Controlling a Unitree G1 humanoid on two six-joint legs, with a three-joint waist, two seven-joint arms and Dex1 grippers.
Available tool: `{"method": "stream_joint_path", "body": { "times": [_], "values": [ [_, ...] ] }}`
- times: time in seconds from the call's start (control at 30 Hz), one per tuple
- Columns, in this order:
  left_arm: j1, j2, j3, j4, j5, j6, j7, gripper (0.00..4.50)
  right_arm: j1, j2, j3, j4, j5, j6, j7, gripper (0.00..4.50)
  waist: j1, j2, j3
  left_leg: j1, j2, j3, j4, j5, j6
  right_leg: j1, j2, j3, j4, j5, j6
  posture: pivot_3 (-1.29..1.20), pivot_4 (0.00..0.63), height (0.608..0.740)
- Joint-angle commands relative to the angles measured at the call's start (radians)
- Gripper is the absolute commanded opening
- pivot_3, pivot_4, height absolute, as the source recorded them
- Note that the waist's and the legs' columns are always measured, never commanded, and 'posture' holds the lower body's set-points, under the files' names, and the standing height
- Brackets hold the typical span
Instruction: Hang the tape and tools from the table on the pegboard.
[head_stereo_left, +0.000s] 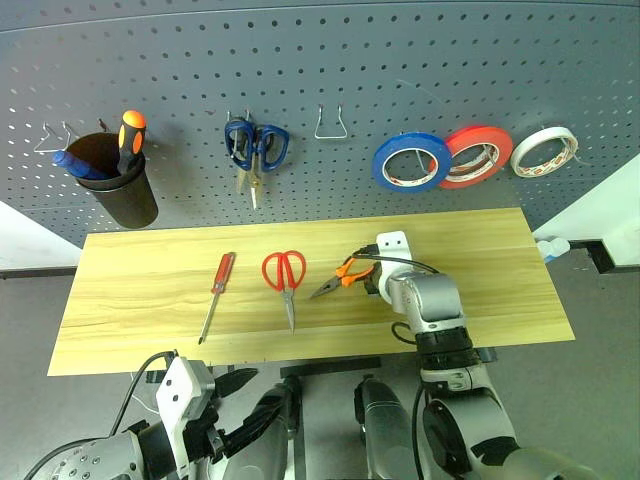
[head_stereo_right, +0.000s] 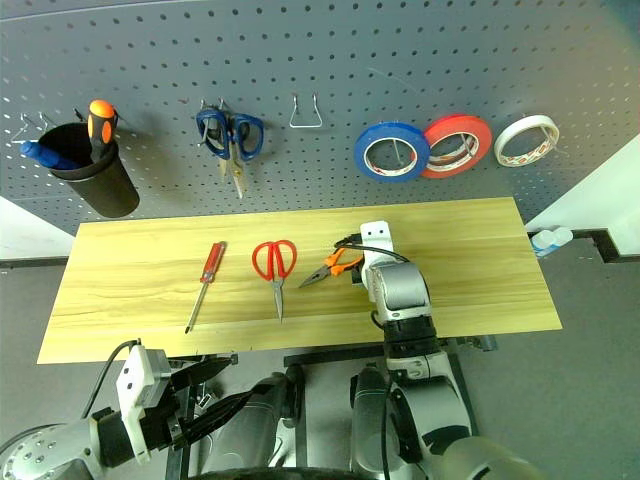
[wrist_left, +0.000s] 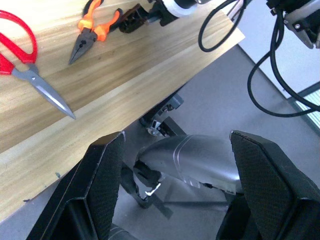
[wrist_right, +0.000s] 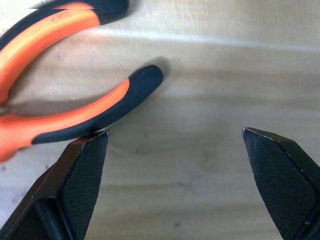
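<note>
Grabbing the pliers cleanly probably means sliding the wide-open, empty right end effector sideways until both handles sit between its fingers, since on the worktop I count one pliers, one red scissors, one red screwdriver, blue tape already hung on the pegboard, left end effector open and idle.

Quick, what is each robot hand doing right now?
Left tool: open, holding nothing, just past the table edge.
Right tool: open wide over the table, beside the pliers, not gripping them.
</note>
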Motion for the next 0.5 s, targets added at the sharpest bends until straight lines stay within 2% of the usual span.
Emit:
{"method": "stream_joint_path", "body": {
  "times": [0.03,0.5],
  "values": [
    [0.03,0.003,0.016,-0.042,-0.016,-0.003,-0.006,3.51,-0.026,0.014,0.008,0.016,-0.004,-0.034,0.003,4.48,0.0,0.0,0.001,0.0,0.0,0.0,0.0,0.0,0.0,0.0,0.0,0.0,0.0,0.0,0.0,-0.06,0.371,0.68],
    [0.049,-0.002,0.01,-0.057,-0.014,-0.002,0.0,3.51,-0.045,0.024,0.027,0.037,0.002,-0.074,0.024,4.48,0.0,0.0,0.007,-0.002,0.0,0.0,0.0,0.0,0.0,-0.002,0.0,0.0,0.0,0.0,0.0,-0.05,0.372,0.68]
  ]
}}
